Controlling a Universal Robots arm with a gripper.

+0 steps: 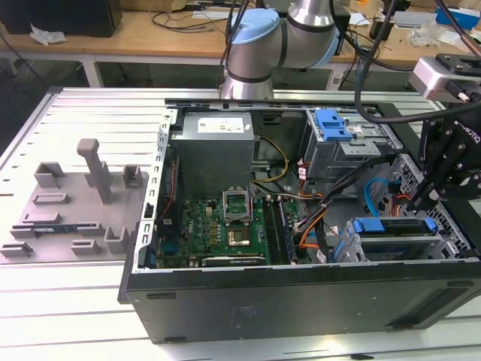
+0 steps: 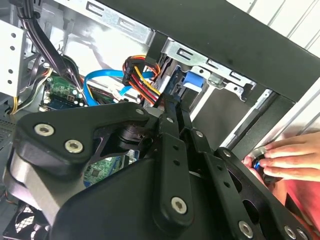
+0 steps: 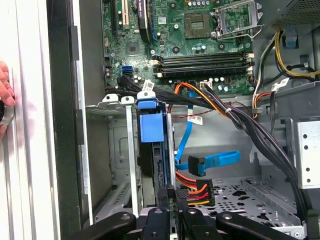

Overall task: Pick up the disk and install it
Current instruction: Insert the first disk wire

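Disk (image 3: 150, 162) location: it stands on edge inside the metal cage (image 3: 112, 104) at a corner of the computer case (image 1: 301, 301). Its blue bracket (image 3: 151, 125) shows at the cage opening. In the exterior view, the disk sits low on the exterior view's right, well apart from the circuit board (image 1: 225, 222).

My gripper (image 3: 172, 194) hangs just beside the disk's near end, between the disk and the orange power cables (image 3: 195, 190). My fingers (image 3: 164, 202) are drawn close together, with only a thin slot between them. I can make out nothing clamped in that slot, and I cannot tell whether a fingertip touches the bracket rail.

Handling, as I judge it:
- The disk is a rigid metal block, dense for its bulk. It does not flex, so a grip must carry its full weight.
- Its flat faces are smooth and likely slippery, and the label face offers no purchase.
- It is sensitive to knocks and to pressure on the flat faces or the connector end.
- The plastic bracket gives slightly, and its long side rails are the soundest place to take hold, one finger on each.

The blue data cable (image 3: 215, 160) runs near my gripper and could snag. A person's hand (image 2: 287, 159) is off to the side, clear of the case.
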